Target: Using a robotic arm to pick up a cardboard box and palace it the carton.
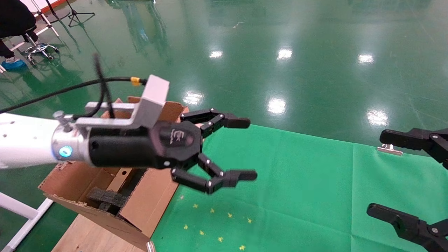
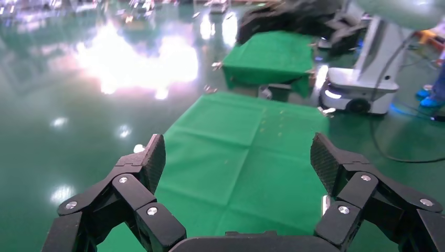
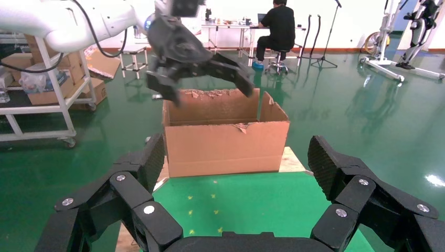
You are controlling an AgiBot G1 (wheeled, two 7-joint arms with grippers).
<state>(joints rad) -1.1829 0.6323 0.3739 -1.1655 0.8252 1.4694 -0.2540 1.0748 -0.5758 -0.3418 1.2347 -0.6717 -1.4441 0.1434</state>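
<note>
While I hold the left gripper (image 1: 245, 148) beside the carton (image 1: 115, 189) w/ fingers spread, nothing in it, right gripper (image 1: 379, 175) sits idle, also spread.

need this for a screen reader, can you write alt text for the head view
The left gripper, open and empty on its white robotic arm, hangs above the edge of the green cloth, beside the carton with dark foam inside. The right gripper, also open, sits at the right edge.
</note>
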